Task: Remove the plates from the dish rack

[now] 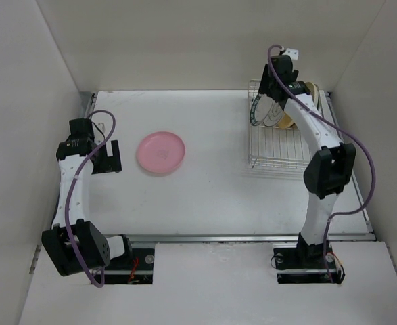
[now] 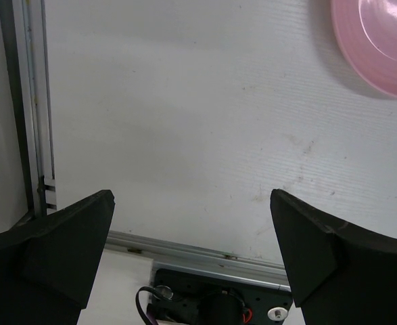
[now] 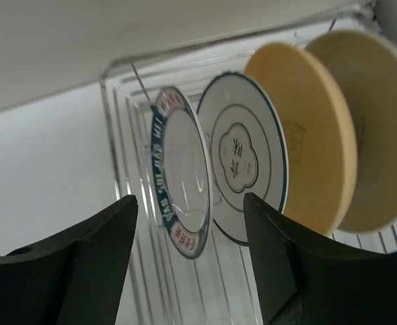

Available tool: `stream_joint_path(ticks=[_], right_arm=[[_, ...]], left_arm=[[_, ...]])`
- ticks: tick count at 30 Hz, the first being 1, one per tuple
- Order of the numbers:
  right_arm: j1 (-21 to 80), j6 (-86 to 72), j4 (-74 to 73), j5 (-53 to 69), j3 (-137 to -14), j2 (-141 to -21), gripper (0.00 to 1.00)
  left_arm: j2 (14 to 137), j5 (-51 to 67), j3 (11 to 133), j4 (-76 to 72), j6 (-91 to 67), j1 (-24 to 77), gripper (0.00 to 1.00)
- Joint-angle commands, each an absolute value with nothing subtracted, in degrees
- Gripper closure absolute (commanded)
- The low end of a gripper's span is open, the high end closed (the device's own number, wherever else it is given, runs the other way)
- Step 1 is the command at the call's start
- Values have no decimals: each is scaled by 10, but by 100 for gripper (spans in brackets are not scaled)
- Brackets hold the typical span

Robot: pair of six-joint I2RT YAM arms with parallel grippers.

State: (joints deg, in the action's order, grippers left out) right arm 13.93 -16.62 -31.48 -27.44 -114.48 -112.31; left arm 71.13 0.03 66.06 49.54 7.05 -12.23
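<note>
The silver wire dish rack [image 1: 272,145] stands at the back right with several plates upright in it. The right wrist view shows a white plate with a dark green rim [image 3: 181,183], a white plate with a thin dark rim [image 3: 242,162], a tan-yellow plate [image 3: 306,135] and a cream plate [image 3: 374,122]. My right gripper [image 3: 190,200] hovers open above the green-rimmed plate [image 1: 258,112], holding nothing. A pink plate [image 1: 161,153] lies flat on the table. My left gripper [image 1: 110,157] is open and empty just left of it; the pink plate [image 2: 381,40] shows in the left wrist view's top right corner.
White walls close in the table on the left, back and right. An aluminium rail [image 1: 252,237] runs along the near edge, and another rail [image 2: 32,101] along the left edge. The right arm [image 1: 320,135] arches over the rack's right side.
</note>
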Motion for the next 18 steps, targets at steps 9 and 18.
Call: stream_joint_path(ticks=[9,18], right_arm=[[104,-168,-352,-183,-1158,-1201,58],[120,-122,-285,-312,-1064,-1047,100]], left_arm=[[700,4,654,500,72,-126,0],[700,4,654,500,72,-126,0]])
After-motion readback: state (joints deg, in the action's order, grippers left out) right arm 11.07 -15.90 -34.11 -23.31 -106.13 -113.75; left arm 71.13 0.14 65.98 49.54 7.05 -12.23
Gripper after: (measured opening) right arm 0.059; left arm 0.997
